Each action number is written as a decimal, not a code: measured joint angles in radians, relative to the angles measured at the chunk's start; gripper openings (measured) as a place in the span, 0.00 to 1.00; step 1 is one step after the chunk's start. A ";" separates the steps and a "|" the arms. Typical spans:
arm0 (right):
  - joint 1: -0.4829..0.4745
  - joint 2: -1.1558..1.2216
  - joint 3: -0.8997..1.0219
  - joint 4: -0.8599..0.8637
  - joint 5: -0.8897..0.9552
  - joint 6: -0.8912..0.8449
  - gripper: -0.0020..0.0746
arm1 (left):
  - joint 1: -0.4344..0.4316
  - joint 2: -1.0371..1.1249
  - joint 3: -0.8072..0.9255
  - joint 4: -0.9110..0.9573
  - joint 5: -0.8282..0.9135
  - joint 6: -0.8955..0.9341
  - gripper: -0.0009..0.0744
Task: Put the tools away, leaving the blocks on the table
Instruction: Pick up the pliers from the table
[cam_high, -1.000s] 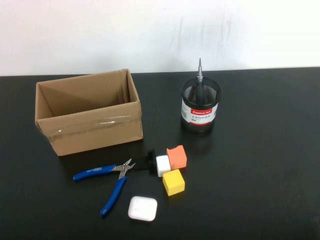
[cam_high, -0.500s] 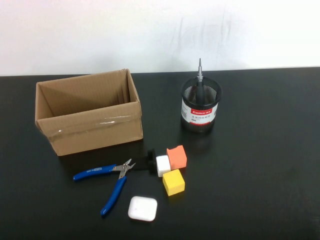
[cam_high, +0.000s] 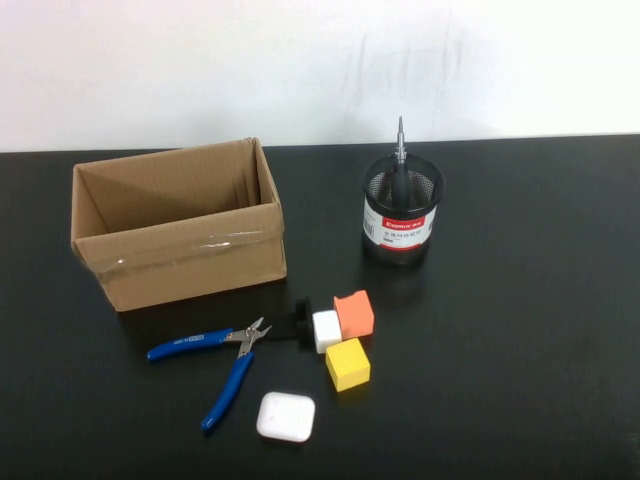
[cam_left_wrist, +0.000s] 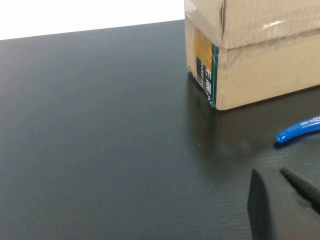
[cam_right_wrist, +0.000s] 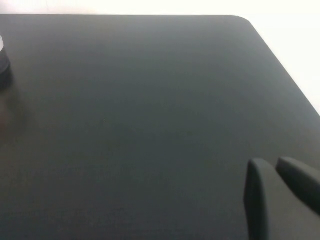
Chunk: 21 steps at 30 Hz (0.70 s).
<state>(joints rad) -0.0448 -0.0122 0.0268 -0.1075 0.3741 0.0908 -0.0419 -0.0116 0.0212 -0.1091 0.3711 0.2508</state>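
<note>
Table (cam_high: 540, 330): wide matte black top on which every item is laid.

Pliers (cam_high: 215, 362): blue-handled, lying flat in the lower left of the high view, handles splayed, steel nose directed toward the blocks. Not yet put away.

Screwdriver (cam_high: 399, 160): stood tip-up in a black mesh cup (cam_high: 402, 215), upper centre-right; judged already stored, the cup keeping it upright.

Scissors: not found in any view.

Blocks, clustered at lower centre: orange block (cam_high: 354, 313), white block (cam_high: 326, 331) touching its left side, yellow block (cam_high: 347, 364) just below both. A small black object (cam_high: 301, 318) is partly hidden behind the white block; its nature cannot be told.

White case (cam_high: 285, 417): flat, rounded-square, near the bottom edge, just beside the lower pliers handle.

Cardboard box (cam_high: 178, 222): open-topped, upper left; judged a likely receptacle for the pliers.

Left gripper (cam_left_wrist: 285, 205): seen only in its wrist view, lower right, held low over bare tabletop near the box corner, nothing held; whether it is fully shut cannot be told.

Right gripper (cam_right_wrist: 280, 197): lower right of its wrist view, over bare tabletop well apart from the items, nothing held; exact spread cannot be told.
</note>
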 joint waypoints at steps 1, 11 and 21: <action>0.000 0.000 0.000 0.000 0.000 0.000 0.02 | 0.000 0.000 0.000 0.000 0.000 0.000 0.01; 0.000 0.000 0.000 0.000 0.000 0.000 0.02 | 0.000 0.000 0.006 0.056 -0.088 0.007 0.01; 0.000 0.000 0.000 0.000 0.000 0.000 0.02 | 0.000 0.000 0.006 0.058 -0.723 -0.042 0.01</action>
<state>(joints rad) -0.0448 -0.0122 0.0268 -0.1075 0.3741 0.0908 -0.0419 -0.0116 0.0275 -0.0509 -0.3520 0.2087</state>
